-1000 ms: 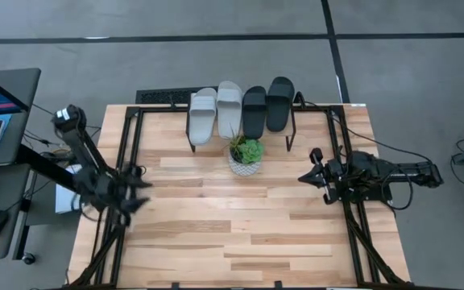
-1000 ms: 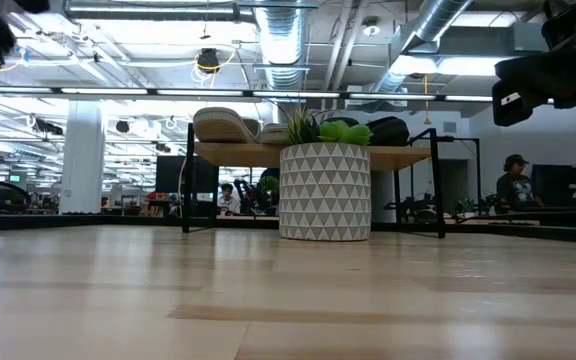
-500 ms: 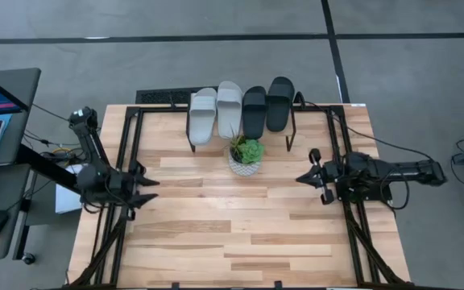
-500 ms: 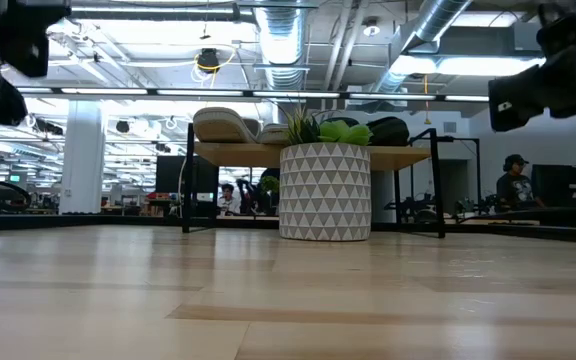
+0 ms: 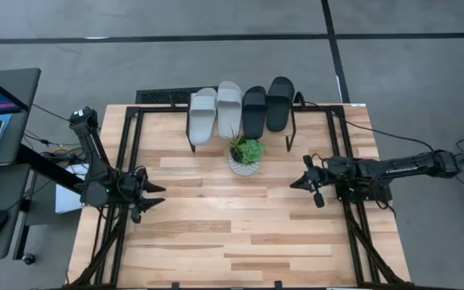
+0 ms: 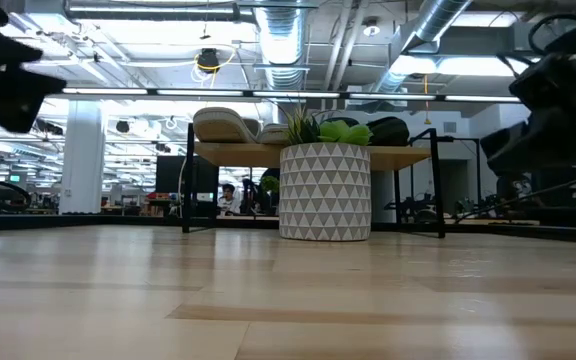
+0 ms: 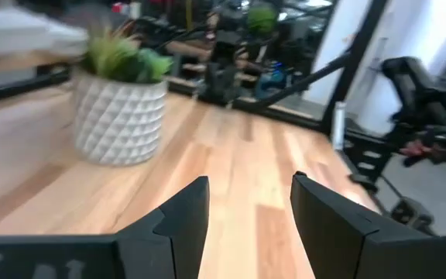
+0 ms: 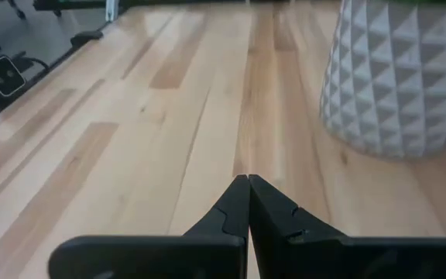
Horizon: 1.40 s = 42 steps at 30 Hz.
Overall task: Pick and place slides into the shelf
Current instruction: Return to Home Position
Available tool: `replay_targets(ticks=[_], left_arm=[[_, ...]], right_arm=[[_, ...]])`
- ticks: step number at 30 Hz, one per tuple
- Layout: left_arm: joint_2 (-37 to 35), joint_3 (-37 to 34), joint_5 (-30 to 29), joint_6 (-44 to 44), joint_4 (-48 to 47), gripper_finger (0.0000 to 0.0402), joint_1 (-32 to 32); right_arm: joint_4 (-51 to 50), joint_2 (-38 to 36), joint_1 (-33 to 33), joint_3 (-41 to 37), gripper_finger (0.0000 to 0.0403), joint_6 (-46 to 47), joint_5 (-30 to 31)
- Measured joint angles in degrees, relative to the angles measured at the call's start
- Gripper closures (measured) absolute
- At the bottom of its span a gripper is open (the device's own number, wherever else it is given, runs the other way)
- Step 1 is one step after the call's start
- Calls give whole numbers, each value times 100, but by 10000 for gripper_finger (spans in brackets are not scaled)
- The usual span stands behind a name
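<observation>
My left tool [image 5: 158, 196] hangs at the middle left of the high view, above the left edge of the tabletop [image 5: 240, 234]. Its two fingers [image 7: 183, 221] are spread, with only bare wood between them. My right tool [image 5: 293, 184] is at the middle right of the same view and points toward the centre. Its fingers [image 8: 238, 198] are pressed together with nothing between them. In the low view both arms sit high in the frame, clear of the wood.

Past the tools, at the centre of the high view, stands a white patterned pot [image 5: 246, 165] with a green plant [image 5: 249, 149], just in front of the shelf.

The shelf [image 6: 408, 156] is at the upper centre of the high view, on the tabletop's far edge. All four slides lie side by side on its plank. From left to right they are the outer grey slide [image 5: 202, 115], the inner grey slide [image 5: 229, 107], the inner black slide [image 5: 254, 111] and the outer black slide [image 5: 279, 103]. The outer grey one sits a little lower in the frame than its partner, and the outer black one a little higher than its partner.
</observation>
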Motion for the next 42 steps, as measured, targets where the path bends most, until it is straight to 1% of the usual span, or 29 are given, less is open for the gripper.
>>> replay_targets(ticks=[3,6,8,10,14,20,23,26,29,32,37,39,42], left_arm=[[0,-2,-150,-671,-449,230,0],[0,-2,-122,-972,-441,230,0],[0,-4,-66,-1103,-382,230,0],[0,-5,7,-1142,-386,230,0],[0,-7,115,-1143,-397,230,0],[0,-9,279,-1145,-404,230,0],[0,-11,364,-1145,-404,230,0],[0,-11,366,-1145,-406,230,0],[0,-11,366,-1144,-405,230,0],[0,-11,368,-1145,-406,230,0],[0,-13,368,-1143,-406,230,0],[0,-13,368,-1143,-406,230,0],[0,-13,368,-1143,-406,230,0]], right_arm=[[96,102,15,-2,403,281,-21],[379,112,22,-2,403,448,-65],[612,112,74,-2,403,274,-165],[814,110,156,-2,403,-176,-195],[785,108,298,-2,403,-882,-194],[754,110,381,-2,403,-909,-195],[922,112,429,0,403,-494,-196],[1288,56,665,126,403,-815,-191],[1537,-88,961,345,403,-1529,-116],[1180,-327,1220,508,403,-1985,42],[-200,-931,1491,586,403,-1808,295],[-426,-1165,1545,586,403,-1823,294],[-496,-1496,1650,592,403,-2179,175]])
